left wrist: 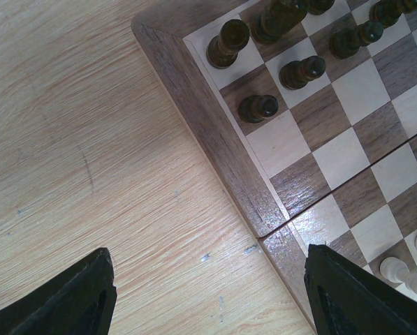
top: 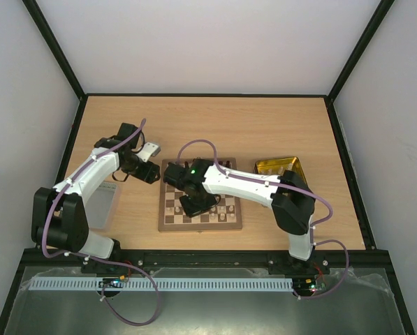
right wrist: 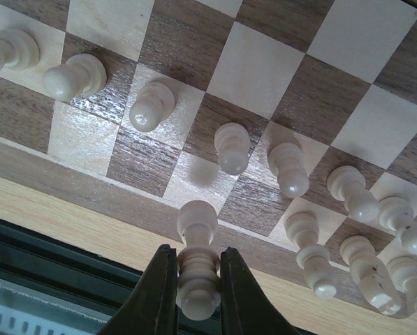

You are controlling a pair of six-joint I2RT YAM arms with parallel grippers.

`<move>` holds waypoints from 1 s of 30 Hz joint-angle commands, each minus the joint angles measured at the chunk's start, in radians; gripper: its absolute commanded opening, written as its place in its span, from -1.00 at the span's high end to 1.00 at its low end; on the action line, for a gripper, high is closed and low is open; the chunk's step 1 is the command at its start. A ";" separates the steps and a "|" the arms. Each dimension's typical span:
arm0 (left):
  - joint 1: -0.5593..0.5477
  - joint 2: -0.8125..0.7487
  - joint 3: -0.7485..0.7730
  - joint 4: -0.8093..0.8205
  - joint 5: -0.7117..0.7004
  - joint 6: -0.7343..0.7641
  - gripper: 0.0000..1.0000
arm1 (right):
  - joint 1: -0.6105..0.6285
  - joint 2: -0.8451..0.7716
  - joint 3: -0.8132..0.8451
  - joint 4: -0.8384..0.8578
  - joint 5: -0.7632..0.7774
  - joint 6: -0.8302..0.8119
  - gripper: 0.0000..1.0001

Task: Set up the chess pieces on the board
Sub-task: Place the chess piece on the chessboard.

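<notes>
The wooden chessboard (top: 201, 202) lies mid-table. Dark brown pieces (left wrist: 257, 107) stand on its far rows, and cream pieces (right wrist: 231, 146) stand on its near rows. My right gripper (right wrist: 198, 276) is shut on a cream piece (right wrist: 196, 258), held above the board's near edge over the first row. In the top view the right gripper (top: 194, 202) sits over the board's near left part. My left gripper (left wrist: 208, 293) is open and empty, hovering over bare table beside the board's left edge (left wrist: 215, 150); in the top view it is (top: 152, 172) left of the board.
A shiny yellow tray (top: 280, 167) sits right of the board. A grey translucent lid (top: 103, 204) lies at the left, under the left arm. The table's front rail (right wrist: 47, 272) runs just below the board's near edge.
</notes>
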 commanded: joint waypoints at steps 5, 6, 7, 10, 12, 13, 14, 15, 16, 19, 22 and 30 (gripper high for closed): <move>-0.004 -0.031 -0.011 -0.005 -0.003 -0.007 -0.50 | 0.006 0.033 -0.022 0.012 0.007 -0.010 0.92; -0.004 -0.031 -0.010 -0.006 -0.003 -0.007 -0.50 | 0.006 0.034 -0.022 0.013 0.009 -0.010 0.92; -0.004 -0.032 -0.010 -0.006 -0.003 -0.007 -0.50 | 0.007 0.039 -0.022 0.014 0.011 -0.010 0.92; -0.003 -0.032 -0.011 -0.005 -0.002 -0.007 -0.50 | 0.006 0.043 -0.020 0.017 0.010 -0.011 0.92; -0.005 -0.031 -0.010 -0.006 -0.002 -0.007 -0.50 | 0.007 0.046 -0.018 0.017 0.008 -0.013 0.92; -0.005 -0.031 -0.011 -0.005 -0.001 -0.007 -0.50 | 0.006 0.047 -0.018 0.017 0.008 -0.015 0.92; -0.004 -0.031 -0.010 -0.006 -0.001 -0.007 -0.50 | 0.007 0.048 -0.018 0.017 0.006 -0.014 0.92; -0.005 -0.029 -0.011 -0.006 -0.001 -0.006 -0.50 | 0.007 0.050 -0.018 0.019 0.005 -0.016 0.92; -0.004 -0.029 -0.010 -0.005 0.000 -0.006 -0.50 | 0.006 0.050 -0.017 0.019 0.003 -0.016 0.92; -0.004 -0.028 -0.010 -0.006 0.000 -0.006 -0.50 | 0.005 0.055 -0.016 0.019 -0.001 -0.017 0.92; -0.004 -0.027 -0.010 -0.006 0.001 -0.006 -0.50 | 0.006 0.055 -0.018 0.019 -0.004 -0.016 0.91; -0.004 -0.028 -0.011 -0.006 0.002 -0.006 -0.50 | 0.007 0.055 -0.019 0.022 -0.012 -0.017 0.85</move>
